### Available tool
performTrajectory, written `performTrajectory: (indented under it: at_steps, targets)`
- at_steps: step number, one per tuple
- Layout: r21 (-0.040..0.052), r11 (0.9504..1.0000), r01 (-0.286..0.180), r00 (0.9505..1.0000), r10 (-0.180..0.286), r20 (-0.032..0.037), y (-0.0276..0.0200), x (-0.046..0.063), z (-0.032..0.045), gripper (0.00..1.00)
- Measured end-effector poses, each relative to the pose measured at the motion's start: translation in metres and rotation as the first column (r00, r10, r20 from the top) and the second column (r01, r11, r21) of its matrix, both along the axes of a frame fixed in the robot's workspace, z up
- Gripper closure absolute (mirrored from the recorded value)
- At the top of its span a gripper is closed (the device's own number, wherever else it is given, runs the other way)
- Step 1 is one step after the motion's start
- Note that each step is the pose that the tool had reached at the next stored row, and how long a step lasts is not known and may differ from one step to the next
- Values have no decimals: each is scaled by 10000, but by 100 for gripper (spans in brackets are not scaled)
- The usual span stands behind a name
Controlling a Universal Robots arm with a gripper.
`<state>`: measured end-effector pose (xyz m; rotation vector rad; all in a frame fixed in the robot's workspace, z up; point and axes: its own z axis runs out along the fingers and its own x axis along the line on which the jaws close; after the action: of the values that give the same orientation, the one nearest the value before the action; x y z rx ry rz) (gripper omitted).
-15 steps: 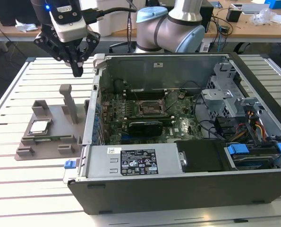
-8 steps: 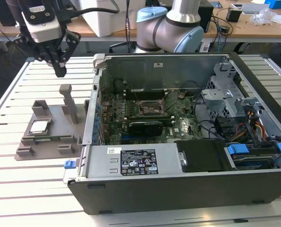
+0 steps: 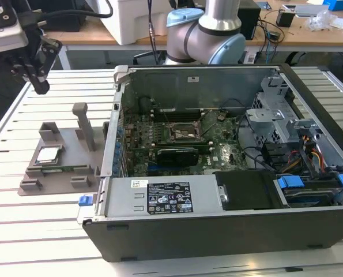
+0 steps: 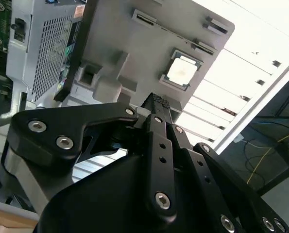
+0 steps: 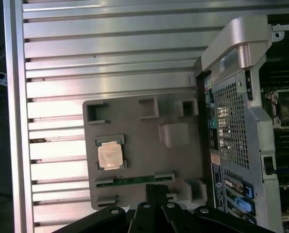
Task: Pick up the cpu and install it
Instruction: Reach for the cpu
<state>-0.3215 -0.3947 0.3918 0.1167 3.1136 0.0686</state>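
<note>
Gripper point(image 3: 40, 85) hovering well above tray point(image 3: 28, 186), jaws closed, empty. CPU point(image 3: 47, 154) sitting in tray pocket. Risk: descending while closed, crushing the chip.

Hand point(image 3: 39, 86) is cropped by the upper left corner of the exterior view. Arm point(image 3: 208, 29) is cut at the top edge. Computer case point(image 3: 217, 236) runs off the exterior view's right. Socket point(image 3: 181, 134) is too small to tell its state. In both wrist views the hand's links hide one edge of the grey tray point(image 5: 139, 155) point(image 4: 134, 43).
</note>
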Motion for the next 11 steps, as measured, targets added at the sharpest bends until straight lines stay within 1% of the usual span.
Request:
performTrajectory:
  at_steps: [4,5,8,10,11]
  targets:
    - [-1,10000,-1,10000,1,-1,0,-173,-2,89]
    - [-1,10000,-2,10000,2,-1,0,-197,-3,89]
    - [-1,10000,0,10000,0,-1,0,-317,-5,89]
    - [-1,10000,-2,10000,2,-1,0,-426,-8,89]
    - [-1,10000,-1,10000,1,-1,0,-450,-9,89]
